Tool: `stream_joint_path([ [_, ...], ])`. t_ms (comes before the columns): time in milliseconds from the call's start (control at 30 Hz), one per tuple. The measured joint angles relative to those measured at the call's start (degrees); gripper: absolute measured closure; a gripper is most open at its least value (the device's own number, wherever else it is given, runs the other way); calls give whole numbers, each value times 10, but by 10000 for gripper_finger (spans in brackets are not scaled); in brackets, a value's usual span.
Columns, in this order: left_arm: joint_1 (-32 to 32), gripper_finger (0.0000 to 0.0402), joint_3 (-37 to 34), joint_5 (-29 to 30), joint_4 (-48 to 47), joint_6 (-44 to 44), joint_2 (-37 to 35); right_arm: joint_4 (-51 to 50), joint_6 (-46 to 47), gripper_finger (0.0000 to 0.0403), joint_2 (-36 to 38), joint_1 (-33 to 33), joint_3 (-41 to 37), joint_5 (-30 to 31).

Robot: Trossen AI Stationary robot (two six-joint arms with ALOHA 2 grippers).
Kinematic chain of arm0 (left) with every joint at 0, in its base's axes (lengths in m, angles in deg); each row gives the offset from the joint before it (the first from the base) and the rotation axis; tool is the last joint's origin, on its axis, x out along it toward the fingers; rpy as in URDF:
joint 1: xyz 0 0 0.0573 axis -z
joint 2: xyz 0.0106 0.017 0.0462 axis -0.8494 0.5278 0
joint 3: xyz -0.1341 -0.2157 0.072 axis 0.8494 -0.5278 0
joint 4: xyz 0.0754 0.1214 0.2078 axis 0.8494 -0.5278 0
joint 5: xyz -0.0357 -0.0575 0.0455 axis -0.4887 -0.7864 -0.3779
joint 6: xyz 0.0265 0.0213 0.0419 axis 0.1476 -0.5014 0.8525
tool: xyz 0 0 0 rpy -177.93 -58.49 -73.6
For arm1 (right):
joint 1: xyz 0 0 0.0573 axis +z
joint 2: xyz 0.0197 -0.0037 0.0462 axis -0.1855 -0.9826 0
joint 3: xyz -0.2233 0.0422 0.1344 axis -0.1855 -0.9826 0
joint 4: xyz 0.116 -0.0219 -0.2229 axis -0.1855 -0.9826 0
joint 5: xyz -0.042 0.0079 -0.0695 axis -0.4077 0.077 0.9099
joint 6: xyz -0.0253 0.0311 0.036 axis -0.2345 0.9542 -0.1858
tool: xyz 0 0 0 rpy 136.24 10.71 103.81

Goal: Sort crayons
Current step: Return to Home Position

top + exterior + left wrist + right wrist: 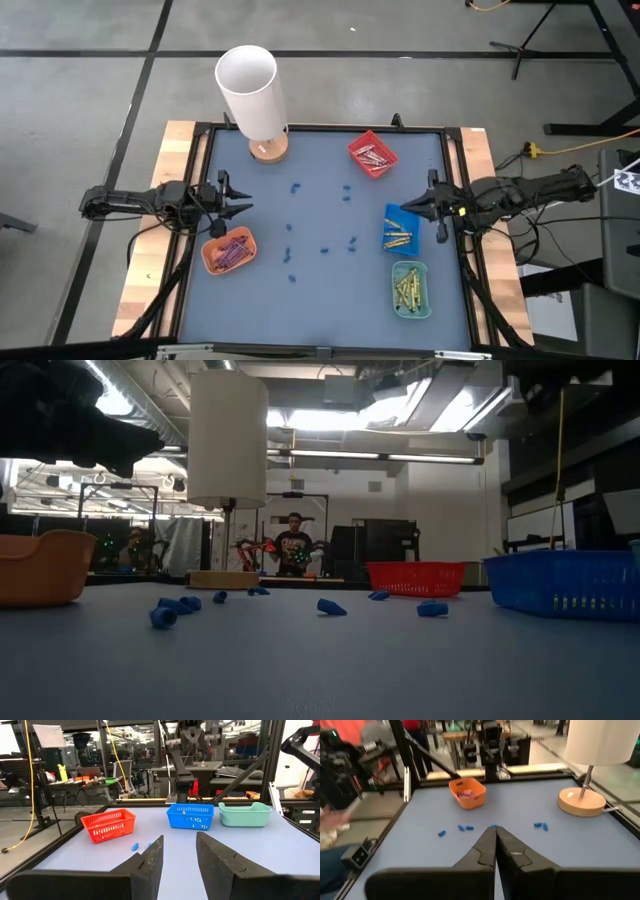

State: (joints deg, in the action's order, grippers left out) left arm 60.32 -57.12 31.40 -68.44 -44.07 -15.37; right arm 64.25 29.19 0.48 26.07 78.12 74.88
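- Blue-grey table top inside a black frame carries four small bins, and every crayon in view lies inside one of them.
- Purple crayons lie in the orange bin at the table's left side. Their long axes run on a slant, roughly parallel to one another.
- Silver-grey crayons lie in the red bin toward the far right corner, slanted much as the tilted bin is.
- Yellow crayons lie mostly crosswise in the blue bin at the right side.
- Gold-orange crayons lie in a loose heap, mostly lengthwise, in the pale green bin just in front of the blue one.
- Small blue bits are scattered over the middle of the table, apart from all the bins.
- A white lamp on a round wooden base stands at the far edge.
- The left gripper hovers at the left edge just beyond the orange bin and points toward the middle. Its fingers are spread with a clear gap and hold nothing.
- The right gripper hovers by the far end of the blue bin and points inward. Its fingers are pressed together with nothing between them.
- A person shows in the room far behind the table.
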Motion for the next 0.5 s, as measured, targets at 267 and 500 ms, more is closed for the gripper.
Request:
stream_joint_path([
  [267, 0, 300, 0, 0, 1, 0, 0, 66, 10, 393, 113, 0, -136, -1],
  [500, 0, 300, 0, 0, 1, 0, 0, 59, 7, 393, 248, 0, -185, 11],
])
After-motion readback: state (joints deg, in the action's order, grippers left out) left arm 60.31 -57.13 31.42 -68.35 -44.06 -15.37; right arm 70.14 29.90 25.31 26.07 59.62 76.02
